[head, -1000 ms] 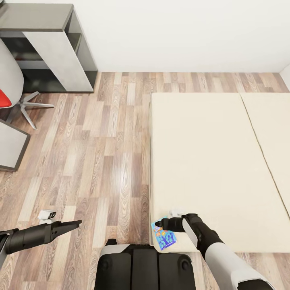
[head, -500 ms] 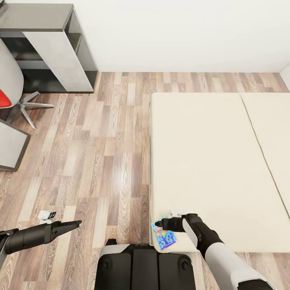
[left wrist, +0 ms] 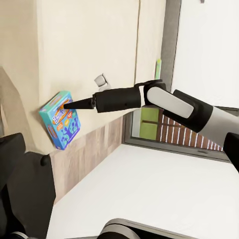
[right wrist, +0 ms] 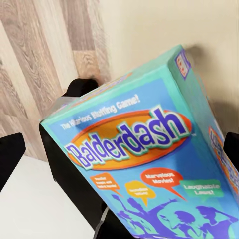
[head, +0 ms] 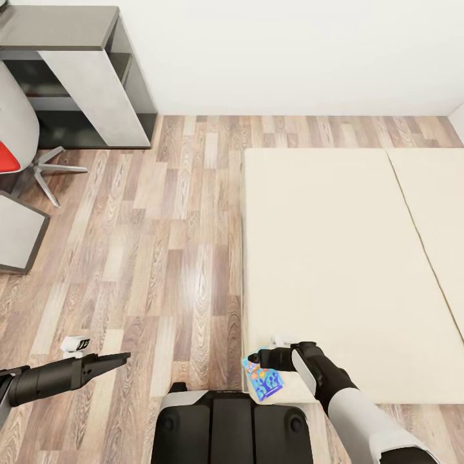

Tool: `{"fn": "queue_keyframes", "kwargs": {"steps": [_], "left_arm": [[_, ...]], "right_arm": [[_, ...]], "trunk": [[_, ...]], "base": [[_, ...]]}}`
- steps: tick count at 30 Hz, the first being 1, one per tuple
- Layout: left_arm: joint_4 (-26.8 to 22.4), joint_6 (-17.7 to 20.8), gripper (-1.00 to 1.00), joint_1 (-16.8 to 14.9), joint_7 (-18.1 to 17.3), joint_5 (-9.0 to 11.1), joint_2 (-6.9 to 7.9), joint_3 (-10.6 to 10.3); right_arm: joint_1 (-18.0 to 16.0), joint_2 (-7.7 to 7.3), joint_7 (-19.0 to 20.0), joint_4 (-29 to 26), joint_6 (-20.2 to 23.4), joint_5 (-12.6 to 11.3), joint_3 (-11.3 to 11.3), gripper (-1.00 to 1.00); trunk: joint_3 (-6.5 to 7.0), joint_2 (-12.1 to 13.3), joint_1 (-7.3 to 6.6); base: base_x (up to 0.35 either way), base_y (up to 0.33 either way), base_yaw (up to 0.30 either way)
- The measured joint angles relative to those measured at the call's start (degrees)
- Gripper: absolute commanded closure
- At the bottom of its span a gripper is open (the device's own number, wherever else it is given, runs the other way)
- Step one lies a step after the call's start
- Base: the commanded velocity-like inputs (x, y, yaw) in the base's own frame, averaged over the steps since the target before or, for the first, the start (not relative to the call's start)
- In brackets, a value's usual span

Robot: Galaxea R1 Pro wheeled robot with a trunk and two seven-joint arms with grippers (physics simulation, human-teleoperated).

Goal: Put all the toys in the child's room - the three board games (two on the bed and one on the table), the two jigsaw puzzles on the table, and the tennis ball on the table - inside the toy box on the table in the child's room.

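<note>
1. The right gripper point(head: 258, 358) has its jaws wide open at the blue board game point(head: 262, 379), a box printed "Balderdash" point(right wrist: 144, 154), resting tilted on the near corner of the bed point(head: 335, 270).
2. The left gripper point(head: 122, 356) hangs over the wood floor point(head: 161, 258), carrying nothing; I cannot tell from here whether its jaws are parted or closed.
3. I judge this to be the pick-up step for a game from the bed: the box still rests on the mattress.
4. Next, I reckon, the robot must close the jaws on the game, lift it, turn away from the bed and drive to the surface with the toy box.
5. A dark cabinet point(head: 77, 71) and a chair point(head: 19, 148) stand across the room.
</note>
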Motion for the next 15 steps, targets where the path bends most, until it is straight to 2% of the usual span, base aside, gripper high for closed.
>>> {"fn": "queue_keyframes", "kwargs": {"steps": [15], "left_arm": [[0.0, 0.0, -1.0, 0.0, 0.0, 0.0, 0.0, 0.0]], "right_arm": [[0.0, 0.0, 0.0, 0.0, 0.3, 0.0, 0.0, -1.0]], "trunk": [[0.0, 0.0, 0.0]], "base": [[0.0, 0.01, 0.0]]}}
